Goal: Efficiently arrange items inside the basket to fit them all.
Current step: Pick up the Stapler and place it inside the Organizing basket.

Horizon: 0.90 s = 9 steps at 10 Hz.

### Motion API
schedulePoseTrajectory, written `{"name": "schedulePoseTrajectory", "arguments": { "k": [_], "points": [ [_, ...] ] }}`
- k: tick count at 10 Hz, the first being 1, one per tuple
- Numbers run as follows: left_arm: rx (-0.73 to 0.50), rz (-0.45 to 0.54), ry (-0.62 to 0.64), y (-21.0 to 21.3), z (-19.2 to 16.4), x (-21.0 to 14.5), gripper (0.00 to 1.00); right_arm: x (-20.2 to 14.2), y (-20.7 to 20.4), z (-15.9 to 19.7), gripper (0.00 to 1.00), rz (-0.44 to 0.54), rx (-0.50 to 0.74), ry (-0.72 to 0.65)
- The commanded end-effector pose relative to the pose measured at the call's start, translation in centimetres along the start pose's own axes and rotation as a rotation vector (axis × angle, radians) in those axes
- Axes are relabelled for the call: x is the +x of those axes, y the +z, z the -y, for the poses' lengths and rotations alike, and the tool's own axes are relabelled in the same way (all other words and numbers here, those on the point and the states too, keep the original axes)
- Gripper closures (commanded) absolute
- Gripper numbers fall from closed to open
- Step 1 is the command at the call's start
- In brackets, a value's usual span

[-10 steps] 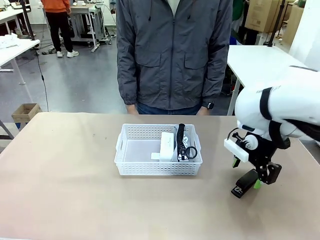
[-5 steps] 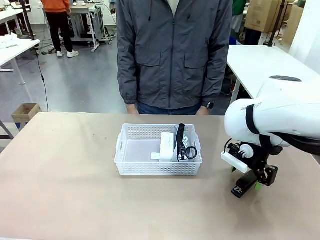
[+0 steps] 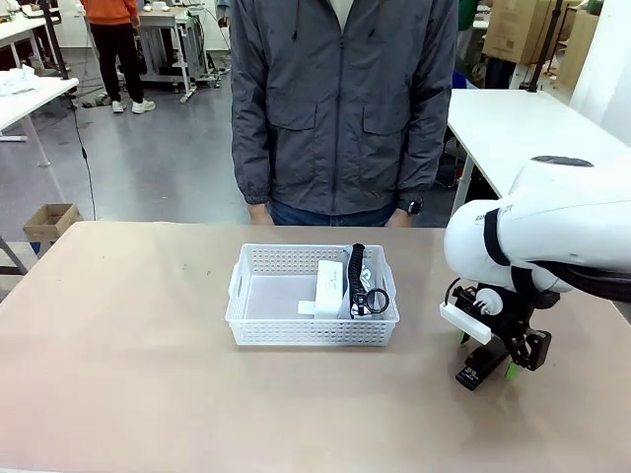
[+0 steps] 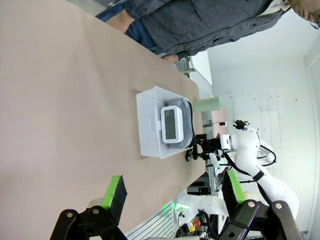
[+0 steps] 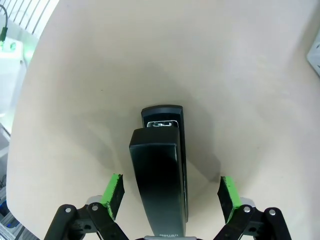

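One black stapler (image 3: pixel 475 374) is the item in hand. It lies flat on the table (image 3: pixel 118 374), well to the right of the basket (image 3: pixel 296 333). Over the last second the right gripper (image 3: pixel 487 356) has sunk lower over it, and the arm's white bulk has swung down and to the left. The stapler itself has not shifted.

In the right wrist view the stapler's body (image 5: pixel 160 170) runs straight up between the green pads, which stand spread on either side and clear of it. Nothing is gripped yet. I judge the approach to be nearly done: the jaws straddle the stapler's width, and closing on it looks like the next step before any carry to the basket.

Basket contents are unchanged.

Counted:
- One basket.
- Four items, two of them in the basket: the small white box (image 3: pixel 329 286) and, just beside it, the grey pouch (image 3: pixel 363 281) with its black strap. Both are packed into the right half, so the left half is free.
- Two items outside the basket: the stapler and the pale-green cup (image 4: pixel 207 104), which appears to stand on the table beyond the basket in the left wrist view.
- Two grippers. The left gripper (image 4: pixel 173 185) hangs high above the table, its jaws spread and empty.
- One person (image 3: pixel 340 108), standing at the far edge.
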<state>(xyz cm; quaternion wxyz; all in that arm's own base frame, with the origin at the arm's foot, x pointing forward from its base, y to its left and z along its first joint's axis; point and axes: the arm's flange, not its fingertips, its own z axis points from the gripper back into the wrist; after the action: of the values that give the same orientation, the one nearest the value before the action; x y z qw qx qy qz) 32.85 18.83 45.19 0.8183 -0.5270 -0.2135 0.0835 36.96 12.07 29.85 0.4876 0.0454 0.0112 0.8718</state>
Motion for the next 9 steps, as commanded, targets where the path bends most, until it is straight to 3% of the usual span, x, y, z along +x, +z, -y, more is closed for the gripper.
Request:
{"name": "schedulePoseTrajectory", "arguments": {
  "k": [1,4,5,6,7,8,9],
  "points": [
    [-0.021,0.013,-0.003,0.0,0.35,-0.05,0.0,-0.56,-1.81,-1.68,0.0,0.012,-0.031,0.038],
    [-0.021,0.013,-0.003,0.0,0.35,-0.05,0.0,-0.57,-1.66,-1.9,0.0,0.013,-0.014,0.03],
    [-0.021,0.013,-0.003,0.0,0.35,-0.05,0.0,-0.51,-1.7,-1.99,0.6,0.009,-0.006,0.038],
    [-0.021,0.013,-0.003,0.0,0.35,-0.05,0.0,-0.54,-1.71,-2.02,0.6,0.014,-0.01,0.04],
    [-0.021,0.013,-0.003,0.0,0.35,-0.05,0.0,-0.49,-1.8,-2.02,1.0,0.012,-0.004,0.041],
    [-0.021,0.013,-0.003,0.0,0.35,-0.05,0.0,-0.36,-1.86,-2.03,0.65,0.01,-0.002,0.048],
    [-0.021,0.013,-0.003,0.0,0.35,-0.05,0.0,-0.34,-1.9,-2.06,1.0,0.01,-0.003,0.047]
  ]
}}
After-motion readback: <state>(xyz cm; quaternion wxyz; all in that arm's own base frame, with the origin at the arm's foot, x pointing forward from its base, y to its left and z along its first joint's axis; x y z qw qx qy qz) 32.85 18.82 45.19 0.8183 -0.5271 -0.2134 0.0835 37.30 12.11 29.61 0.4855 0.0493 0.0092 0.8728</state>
